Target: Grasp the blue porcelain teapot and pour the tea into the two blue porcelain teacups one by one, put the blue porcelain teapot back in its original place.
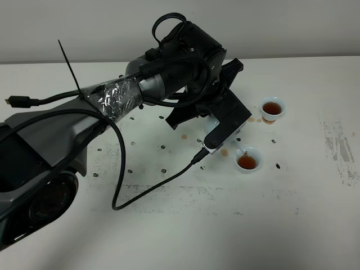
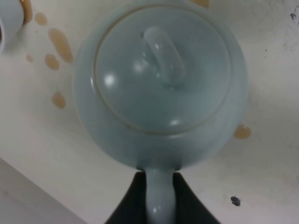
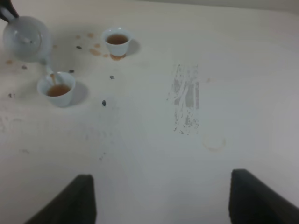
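Pouring the second cup

The left end effector (image 2: 156, 196) pinches the teapot (image 3: 25, 37) by its handle, tipped over the nearer teacup (image 3: 57, 88); tea streams in. I'd keep the tilt gentle, given the spills on the counter (image 3: 154, 154). The right end effector (image 3: 161, 196) hangs spread, idle.

We see a white table (image 1: 169, 236) filling almost the whole exterior high view, its surface matte and evenly lit, with only soft shadows. Small dark specks (image 1: 162, 147) are scattered across its middle, and brownish drip stains (image 1: 183, 136) lie among them. Toward the right edge we notice a patch of grey scuff marks (image 1: 339, 146). Behind the table's far edge rises a plain, pale grey wall (image 1: 281, 28), bare and uniform.
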Tool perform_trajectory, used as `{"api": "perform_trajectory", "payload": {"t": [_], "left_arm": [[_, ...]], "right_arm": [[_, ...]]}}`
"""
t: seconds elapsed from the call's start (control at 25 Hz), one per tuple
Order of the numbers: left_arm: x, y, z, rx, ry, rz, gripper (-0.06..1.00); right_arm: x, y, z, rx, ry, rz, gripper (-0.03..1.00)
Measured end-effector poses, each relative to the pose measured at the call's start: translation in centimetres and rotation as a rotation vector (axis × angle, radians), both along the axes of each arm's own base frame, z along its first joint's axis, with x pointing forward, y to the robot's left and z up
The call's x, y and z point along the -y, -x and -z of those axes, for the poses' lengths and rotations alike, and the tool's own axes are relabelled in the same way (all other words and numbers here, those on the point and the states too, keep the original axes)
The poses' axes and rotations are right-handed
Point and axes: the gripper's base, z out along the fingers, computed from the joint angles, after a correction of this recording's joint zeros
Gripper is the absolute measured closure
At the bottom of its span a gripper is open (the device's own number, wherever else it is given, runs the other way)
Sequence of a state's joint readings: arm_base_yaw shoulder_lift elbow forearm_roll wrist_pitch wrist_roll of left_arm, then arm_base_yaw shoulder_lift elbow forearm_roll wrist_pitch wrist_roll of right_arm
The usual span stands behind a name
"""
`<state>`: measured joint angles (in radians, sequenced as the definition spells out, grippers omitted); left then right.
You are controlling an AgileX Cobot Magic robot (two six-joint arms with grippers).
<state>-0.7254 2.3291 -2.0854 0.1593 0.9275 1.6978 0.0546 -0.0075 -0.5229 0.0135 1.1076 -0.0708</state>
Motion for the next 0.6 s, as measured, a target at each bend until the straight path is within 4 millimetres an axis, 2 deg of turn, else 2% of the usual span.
{"api": "perform_trajectory", "payload": {"t": [0.6], "left_arm": [[-0.02, 0.01, -0.15, 0.003, 0.001, -0.001, 0.94]], "right_arm": [[0.0, 0.0, 0.0, 0.0, 0.0, 0.0, 0.39]]}}
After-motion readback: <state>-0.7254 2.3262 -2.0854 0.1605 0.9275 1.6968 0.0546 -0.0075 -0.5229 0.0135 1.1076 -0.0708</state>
